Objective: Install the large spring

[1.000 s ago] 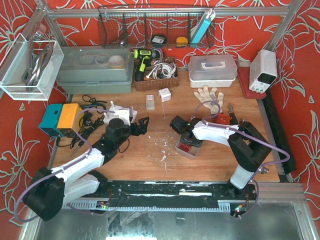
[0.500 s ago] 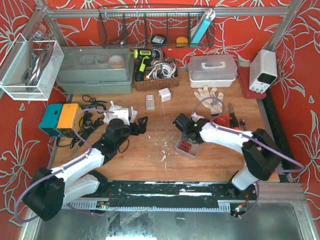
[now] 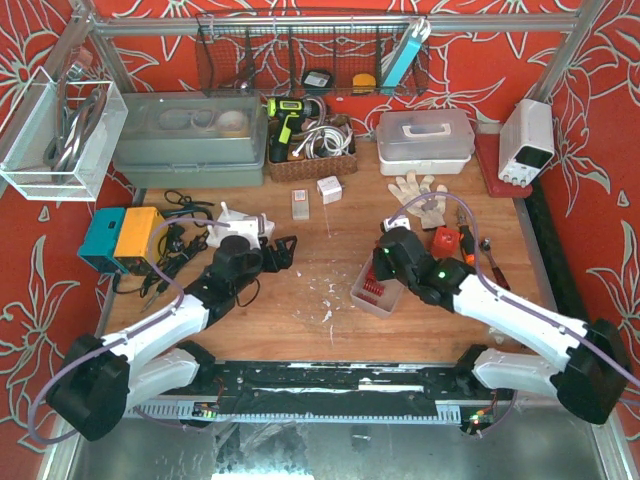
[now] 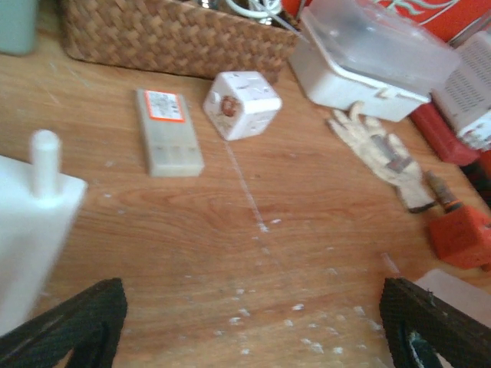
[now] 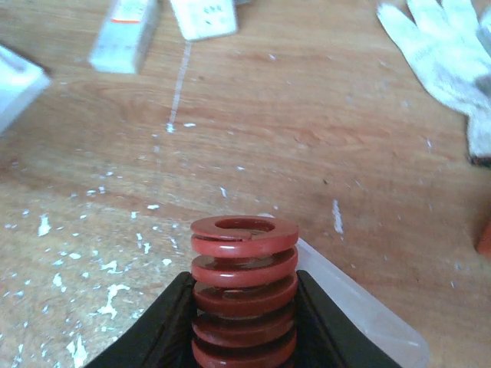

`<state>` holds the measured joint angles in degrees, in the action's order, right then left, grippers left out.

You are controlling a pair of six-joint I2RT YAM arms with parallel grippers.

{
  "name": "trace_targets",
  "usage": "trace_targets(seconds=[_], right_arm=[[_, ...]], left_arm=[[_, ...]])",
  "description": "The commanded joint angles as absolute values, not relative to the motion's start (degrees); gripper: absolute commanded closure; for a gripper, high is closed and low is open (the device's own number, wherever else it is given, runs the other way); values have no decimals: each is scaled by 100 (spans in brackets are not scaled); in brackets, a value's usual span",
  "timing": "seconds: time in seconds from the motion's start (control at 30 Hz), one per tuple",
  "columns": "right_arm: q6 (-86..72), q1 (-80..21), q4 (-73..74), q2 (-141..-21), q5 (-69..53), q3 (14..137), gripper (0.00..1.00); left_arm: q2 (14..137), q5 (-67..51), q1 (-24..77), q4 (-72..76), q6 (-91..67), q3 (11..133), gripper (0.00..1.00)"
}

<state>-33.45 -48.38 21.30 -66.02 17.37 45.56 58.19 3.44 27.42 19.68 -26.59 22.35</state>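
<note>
Large red spring [image 5: 244,291] pinched upright in right gripper [image 5: 244,310], clamped tight on both flanks, hanging over edge of clear plastic tray [image 5: 360,314] on the desk [image 5: 253,130]. Left gripper [image 4: 253,330] spread wide, holding nothing, well above the wood beside white block [image 4: 34,222] with upright peg. White work glove [image 5: 445,54] further off, well apart.

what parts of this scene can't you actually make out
- large spring: right wrist view, lower coils cut off by the bottom edge, sides covered by fingers of the right gripper.
- clear tray: top view, contents too small, partly under the right arm.
- white post block: left wrist view, blurred, cut by the left edge.
- left gripper: only fingertips show.
</note>
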Motion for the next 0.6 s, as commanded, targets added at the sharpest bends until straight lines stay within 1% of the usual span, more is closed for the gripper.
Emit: trace_targets(seconds=[0.0,0.07,0.1,0.2,0.33,0.43,0.57], right_arm=[[-1872,-4922,1197,-6046,1144,4168,85],[-1617,-5018,833,-5809,1064,3968,85],[-1494,-5062,579,-5704,1002,3841,85],[-1013,-5280,-394,-5422,624,3358,86],[-569,-5691,-1373,-5277,646,2959,87],[-371,-5884,-1579,-5445,753,2980,88],[-289,-6058,-1862,-5630,810,2950,89]], left_arm=[[5773,-661,2751,1761,-2900,2752,15],[5719,-1104,2751,1654,-3051,2917,22],[5479,-1288,2752,1596,-3125,3006,26],[5362,-1940,2755,1456,-3182,3288,34],[5520,-2531,2821,860,-2997,3790,42],[5622,-2828,2954,644,-2860,3981,43],[5917,-2968,3274,359,-2613,4185,39]])
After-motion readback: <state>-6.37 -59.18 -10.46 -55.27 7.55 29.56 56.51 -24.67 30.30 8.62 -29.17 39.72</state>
